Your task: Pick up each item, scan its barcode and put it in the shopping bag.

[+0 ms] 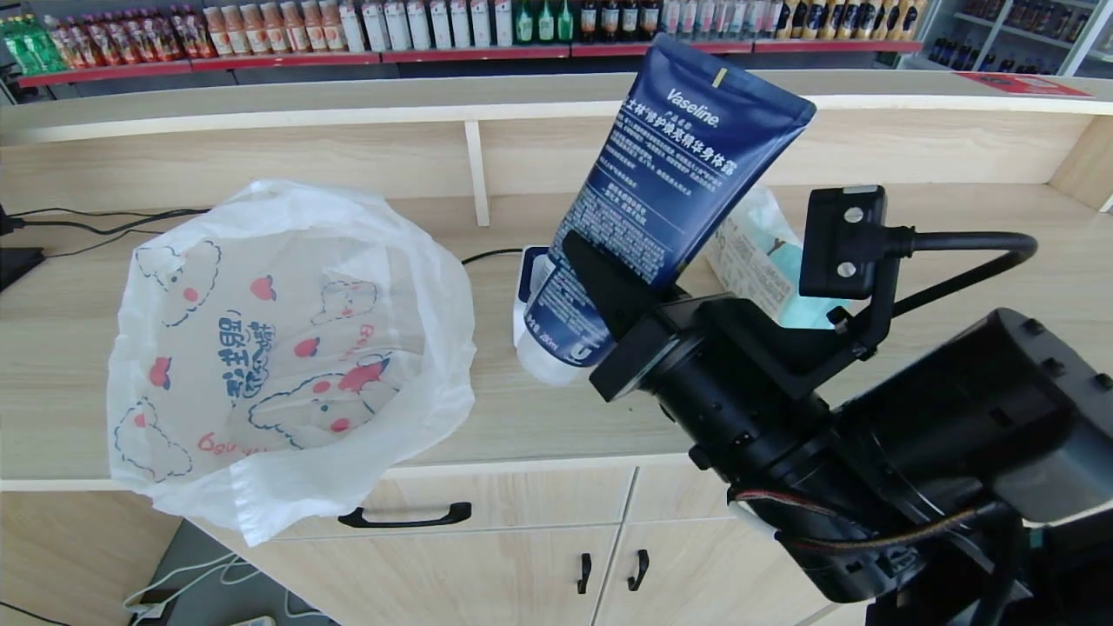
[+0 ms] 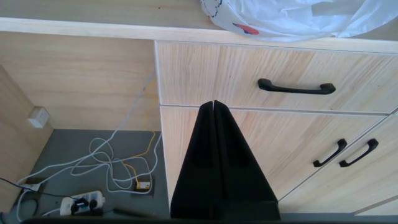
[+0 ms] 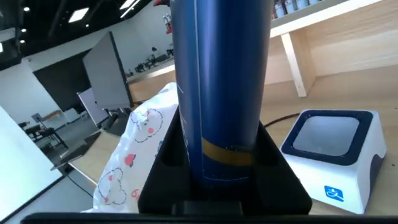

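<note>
My right gripper [image 1: 600, 291] is shut on a dark blue lotion tube [image 1: 661, 183], held tilted above the counter with its white cap down and its flat end up. The same tube [image 3: 221, 87] stands between the gripper's fingers [image 3: 165, 155] in the right wrist view. A white barcode scanner [image 3: 333, 146] with a dark window sits on the counter just beside and below the tube, and part of the scanner [image 1: 532, 265] shows behind the tube. A white shopping bag [image 1: 287, 348] printed with cartoon shapes lies open on the counter to the left. My left gripper [image 2: 214, 112] is shut and empty, low in front of the cabinet.
A clear packet with a teal item [image 1: 765, 261] lies on the counter behind my right arm. A wooden divider [image 1: 476, 169] stands at the counter back. Drawers with black handles [image 2: 295, 87] are under the counter. Cables and a power strip [image 2: 84, 200] lie on the floor.
</note>
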Controlling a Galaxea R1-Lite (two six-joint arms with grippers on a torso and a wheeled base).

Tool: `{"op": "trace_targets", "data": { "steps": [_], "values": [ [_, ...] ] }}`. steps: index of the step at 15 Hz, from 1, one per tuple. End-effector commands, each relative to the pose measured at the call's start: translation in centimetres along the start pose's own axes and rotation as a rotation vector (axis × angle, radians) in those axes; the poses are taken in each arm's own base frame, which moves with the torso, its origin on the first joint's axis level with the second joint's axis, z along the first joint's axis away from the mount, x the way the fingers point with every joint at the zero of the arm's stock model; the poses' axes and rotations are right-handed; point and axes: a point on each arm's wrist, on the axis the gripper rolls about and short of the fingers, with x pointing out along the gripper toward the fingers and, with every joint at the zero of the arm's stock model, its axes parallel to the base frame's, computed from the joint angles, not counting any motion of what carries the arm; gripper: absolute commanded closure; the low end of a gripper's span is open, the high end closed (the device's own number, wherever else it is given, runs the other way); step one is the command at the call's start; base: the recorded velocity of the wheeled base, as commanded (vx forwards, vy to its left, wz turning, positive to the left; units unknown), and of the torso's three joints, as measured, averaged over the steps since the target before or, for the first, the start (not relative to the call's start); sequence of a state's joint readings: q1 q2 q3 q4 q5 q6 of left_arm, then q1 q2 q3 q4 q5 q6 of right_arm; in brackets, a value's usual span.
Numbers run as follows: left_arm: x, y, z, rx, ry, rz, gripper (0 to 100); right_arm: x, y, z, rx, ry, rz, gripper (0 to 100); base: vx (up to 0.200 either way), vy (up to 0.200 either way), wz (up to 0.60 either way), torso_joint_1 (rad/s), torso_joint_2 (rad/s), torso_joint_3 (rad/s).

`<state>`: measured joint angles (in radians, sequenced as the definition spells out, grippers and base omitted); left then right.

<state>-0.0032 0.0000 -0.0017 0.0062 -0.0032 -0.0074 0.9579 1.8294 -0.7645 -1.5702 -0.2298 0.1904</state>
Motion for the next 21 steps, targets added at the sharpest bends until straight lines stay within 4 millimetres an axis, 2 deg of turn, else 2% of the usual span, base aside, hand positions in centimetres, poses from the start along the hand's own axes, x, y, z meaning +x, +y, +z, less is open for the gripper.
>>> {"op": "trace_targets", "data": {
  "steps": [1, 3, 8, 11, 14, 18, 21],
  "values": [
    [0.0, 0.0, 0.0, 0.000, 0.000, 0.000, 100, -0.6, 1.8, 0.3, 0.066, 0.001, 0.041, 100, 0.000, 0.000, 0.00, 0.000, 0.00, 0.000],
    [0.0, 0.0, 0.0, 0.000, 0.000, 0.000, 100, -1.0, 2.7, 1.0, 0.151, -0.013, 0.036, 100, 0.000, 0.000, 0.00, 0.000, 0.00, 0.000],
    [0.0, 0.0, 0.0, 0.000, 0.000, 0.000, 100, -1.8, 2.9, 4.4, 0.319, -0.116, -0.040, 100, 0.000, 0.000, 0.00, 0.000, 0.00, 0.000],
    [0.0, 0.0, 0.0, 0.000, 0.000, 0.000, 100, -4.4, 2.8, 5.6, 0.358, -0.099, -0.052, 100, 0.000, 0.000, 0.00, 0.000, 0.00, 0.000],
    [0.0, 0.0, 0.0, 0.000, 0.000, 0.000, 100, -5.6, 2.9, 6.8, 0.389, -0.110, -0.035, 100, 0.000, 0.000, 0.00, 0.000, 0.00, 0.000],
    [0.0, 0.0, 0.0, 0.000, 0.000, 0.000, 100, -7.1, 5.4, 6.9, 0.453, -0.059, 0.059, 100, 0.000, 0.000, 0.00, 0.000, 0.00, 0.000],
    [0.0, 0.0, 0.0, 0.000, 0.000, 0.000, 100, -8.0, 6.2, 6.6, 0.468, -0.021, 0.090, 100, 0.000, 0.000, 0.00, 0.000, 0.00, 0.000]
  ]
}}
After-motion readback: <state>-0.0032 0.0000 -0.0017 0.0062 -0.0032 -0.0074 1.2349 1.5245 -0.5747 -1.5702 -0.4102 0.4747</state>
